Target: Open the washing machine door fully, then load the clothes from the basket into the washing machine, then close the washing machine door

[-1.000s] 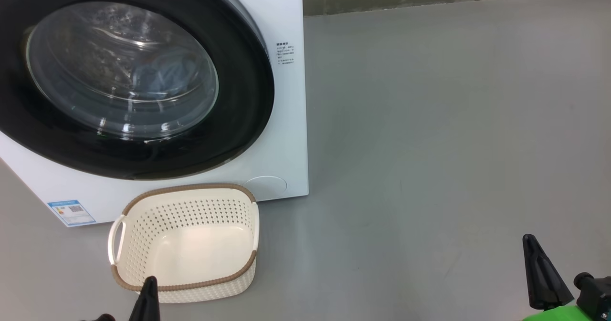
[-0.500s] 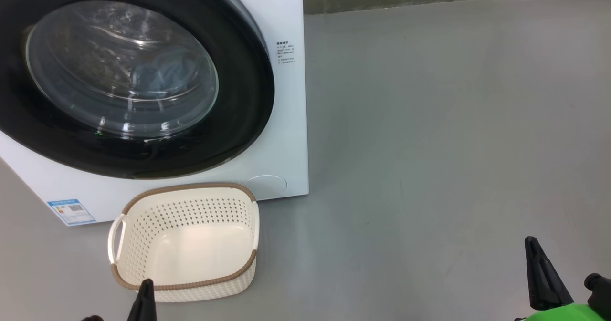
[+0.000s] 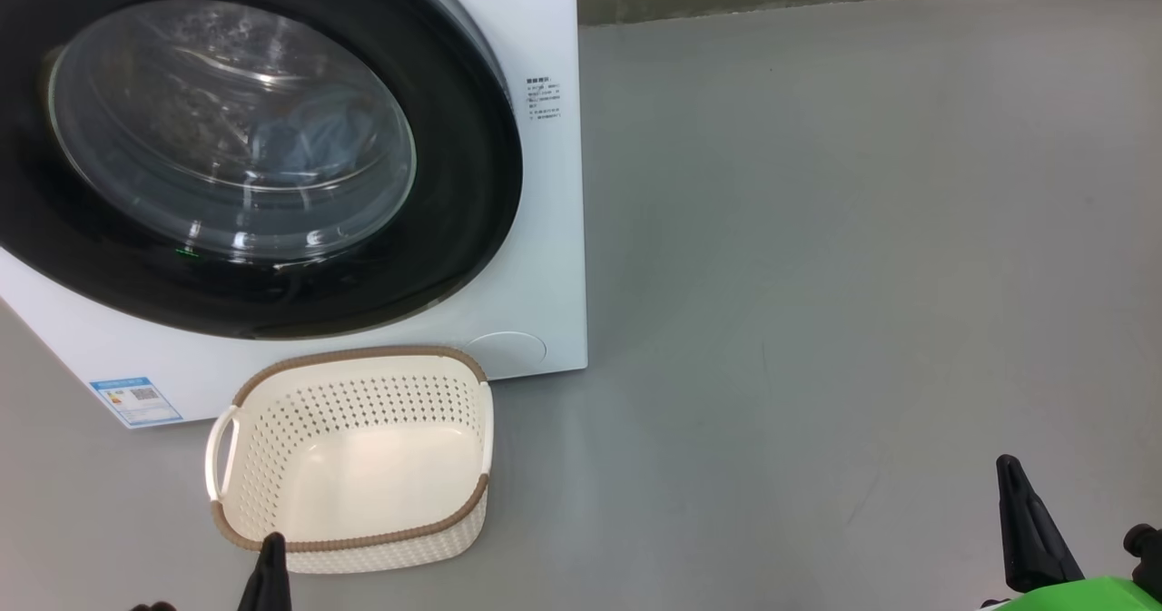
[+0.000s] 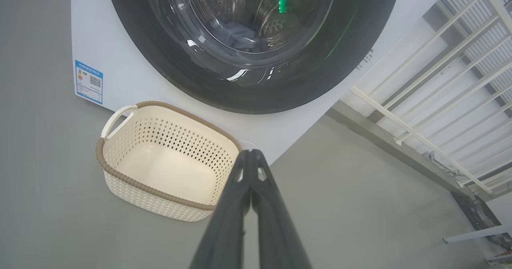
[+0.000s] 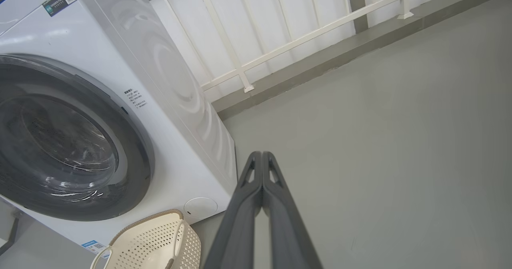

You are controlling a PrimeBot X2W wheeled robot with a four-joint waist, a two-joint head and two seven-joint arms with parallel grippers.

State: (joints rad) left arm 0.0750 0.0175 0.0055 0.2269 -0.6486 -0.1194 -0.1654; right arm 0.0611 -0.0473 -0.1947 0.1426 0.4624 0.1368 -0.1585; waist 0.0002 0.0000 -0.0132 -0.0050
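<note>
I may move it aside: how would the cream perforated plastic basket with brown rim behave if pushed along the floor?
The cream perforated plastic basket is empty, so probably light. Being wide and low on the smooth grey floor, it would likely slide, not tip. Its thin holed walls may flex slightly.

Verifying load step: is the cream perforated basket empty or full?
Empty. The cream-white perforated plastic basket shows a bare bottom; light blue fabric sits behind the round black-rimmed glass door.
</note>
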